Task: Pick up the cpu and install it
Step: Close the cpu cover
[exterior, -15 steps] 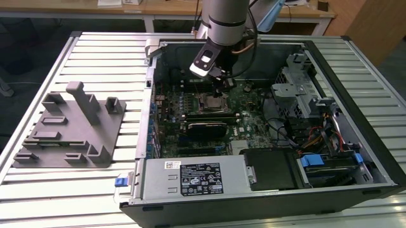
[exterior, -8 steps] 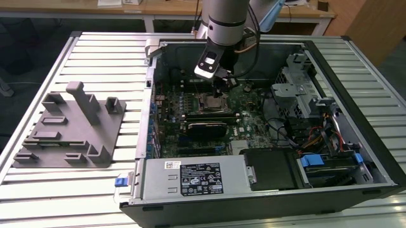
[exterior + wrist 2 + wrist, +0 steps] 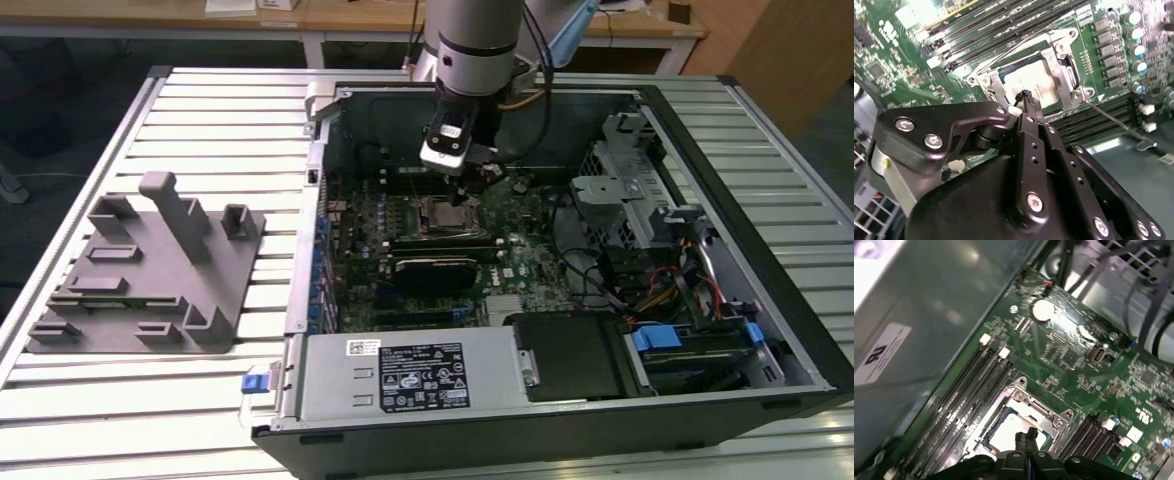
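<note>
The cpu (image 3: 1040,80) lies flat inside the metal socket frame (image 3: 1066,60) on the green motherboard, silver top up. In the first wrist view the cpu (image 3: 1003,434) sits in the socket frame (image 3: 1041,407) just beyond my fingertips. My gripper (image 3: 1025,96) hangs right over the near edge of the chip with its two thin black fingers pressed together and nothing between them. In the exterior view my gripper (image 3: 463,192) reaches down into the open computer case (image 3: 787,330), directly above the cpu (image 3: 445,213).
A thin socket lever (image 3: 1114,120) sticks out sideways from the frame. Memory slots (image 3: 1004,30) run beside the socket. A long black module (image 3: 434,268) and the power supply (image 3: 400,375) lie nearer the case front. A grey fixture (image 3: 147,270) stands on the table at the exterior view's left.
</note>
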`<action>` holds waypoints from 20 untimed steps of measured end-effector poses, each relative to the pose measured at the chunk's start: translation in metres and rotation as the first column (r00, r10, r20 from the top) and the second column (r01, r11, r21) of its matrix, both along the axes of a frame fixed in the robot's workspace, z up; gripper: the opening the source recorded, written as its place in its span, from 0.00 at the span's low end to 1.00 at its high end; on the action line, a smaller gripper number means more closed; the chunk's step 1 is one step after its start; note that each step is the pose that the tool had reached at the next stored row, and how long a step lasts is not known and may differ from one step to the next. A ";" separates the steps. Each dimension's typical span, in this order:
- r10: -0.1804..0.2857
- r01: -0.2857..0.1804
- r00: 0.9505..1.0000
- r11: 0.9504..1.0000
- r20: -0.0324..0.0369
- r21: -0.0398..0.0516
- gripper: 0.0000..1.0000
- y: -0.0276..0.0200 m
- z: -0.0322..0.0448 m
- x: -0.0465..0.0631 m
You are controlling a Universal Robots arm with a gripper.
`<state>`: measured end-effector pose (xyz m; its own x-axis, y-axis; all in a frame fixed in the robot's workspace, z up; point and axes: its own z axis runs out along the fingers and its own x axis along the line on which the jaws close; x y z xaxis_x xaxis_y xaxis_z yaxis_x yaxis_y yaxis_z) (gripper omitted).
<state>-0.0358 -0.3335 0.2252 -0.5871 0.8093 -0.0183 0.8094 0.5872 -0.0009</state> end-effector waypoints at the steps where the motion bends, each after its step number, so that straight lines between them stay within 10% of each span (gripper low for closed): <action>1: 0.018 -0.018 1.000 1.000 0.000 0.000 0.11 0.0000 0.0000 0.000; 10: 0.181 -0.181 0.983 0.983 0.000 0.000 0.11 0.0000 -0.0001 0.000; 20: 0.356 -0.356 0.935 0.935 0.000 0.000 0.11 0.0000 -0.0003 0.000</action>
<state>-0.0358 -0.3335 0.2249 -0.8366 0.5475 -0.0183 0.5476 0.8367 -0.0009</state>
